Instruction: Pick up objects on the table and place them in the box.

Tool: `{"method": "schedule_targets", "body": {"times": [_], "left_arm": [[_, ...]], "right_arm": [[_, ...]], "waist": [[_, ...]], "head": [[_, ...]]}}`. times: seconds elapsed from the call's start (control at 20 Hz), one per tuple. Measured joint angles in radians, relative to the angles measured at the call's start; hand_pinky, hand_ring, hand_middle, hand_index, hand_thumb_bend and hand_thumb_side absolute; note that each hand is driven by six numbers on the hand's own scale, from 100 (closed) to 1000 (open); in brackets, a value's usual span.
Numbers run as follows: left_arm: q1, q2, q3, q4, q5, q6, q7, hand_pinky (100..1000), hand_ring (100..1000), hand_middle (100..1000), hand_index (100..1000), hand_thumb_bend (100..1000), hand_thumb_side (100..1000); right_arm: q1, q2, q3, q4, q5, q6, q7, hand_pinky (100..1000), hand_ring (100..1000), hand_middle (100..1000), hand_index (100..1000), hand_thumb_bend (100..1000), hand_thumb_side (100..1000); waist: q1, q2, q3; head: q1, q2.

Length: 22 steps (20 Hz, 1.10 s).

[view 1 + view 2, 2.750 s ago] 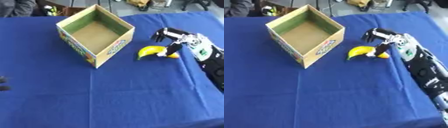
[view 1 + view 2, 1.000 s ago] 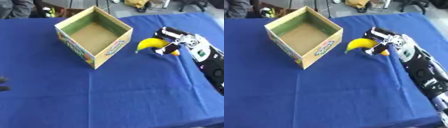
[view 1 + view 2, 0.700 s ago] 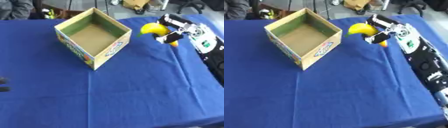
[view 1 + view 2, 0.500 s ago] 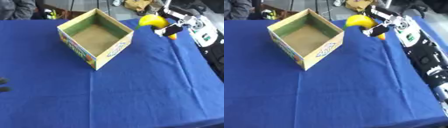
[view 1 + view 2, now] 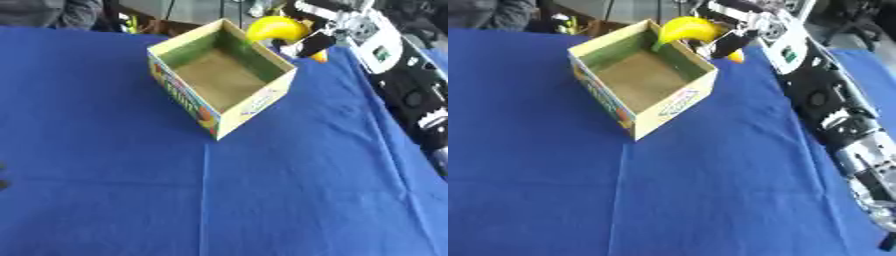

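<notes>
Right robot hand (image 5: 317,31) has its fingers curled round a yellow banana (image 5: 273,27) and holds it in the air, over the far right corner of the box (image 5: 223,80), just about above the rim. A small orange bit (image 5: 321,56) shows just under the hand, beside the box's right corner; it is the banana's other end.

Risks, as I judge them:
- banana sits over the rim, not the middle of the box; letting go here could bounce it off the wall and drop it outside on the right
- banana is curved and longish, so one end may catch the rim and leave it propped half in
- arm comes in close past the box's right corner; a low sweep could nudge or turn the light cardboard box on the cloth
- cloth could let the box slide if bumped

The box is open-topped, with a plain brown floor, printed outer walls, and nothing visible inside it.

The table (image 5: 105,190) is covered in a blue cloth, with a crease running from the box's near corner toward the viewer. Left robot hand: only a dark sliver at the left edge (image 5: 3,176), well left of the box; fingers not readable. Behind the box, past the table edge, there is dark clutter and furniture legs, unclear.
</notes>
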Motion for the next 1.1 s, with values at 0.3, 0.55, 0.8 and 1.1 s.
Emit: {"method": "schedule_targets", "body": {"times": [0.3, 0.55, 0.8, 1.1], "left_arm": [[-0.012, -0.001, -0.014, 0.000, 0.006, 0.005, -0.015, 656, 731, 627, 704, 267, 1000], [-0.023, -0.002, -0.025, 0.000, 0.008, 0.004, -0.025, 656, 731, 627, 704, 262, 1000], [-0.024, -0.002, -0.025, 0.000, 0.010, 0.001, -0.028, 656, 731, 626, 704, 262, 1000], [-0.023, -0.002, -0.025, 0.000, 0.010, 0.001, -0.028, 657, 731, 626, 704, 266, 1000]], "right_arm": [[-0.008, 0.038, 0.002, 0.066, 0.066, -0.001, 0.009, 420, 310, 353, 439, 100, 153], [-0.002, 0.065, 0.001, 0.144, 0.123, -0.003, -0.006, 517, 423, 461, 576, 176, 222], [0.011, 0.082, 0.001, 0.191, 0.176, -0.020, -0.019, 691, 667, 694, 785, 503, 404], [0.013, 0.086, 0.001, 0.181, 0.201, -0.047, 0.003, 897, 897, 919, 918, 715, 527]], "waist": [[-0.008, 0.014, 0.074], [-0.001, 0.025, 0.112], [0.005, 0.034, 0.114], [0.011, 0.033, 0.070]], "head": [[-0.026, -0.023], [-0.049, -0.038], [-0.059, -0.046], [-0.060, -0.046]]}}
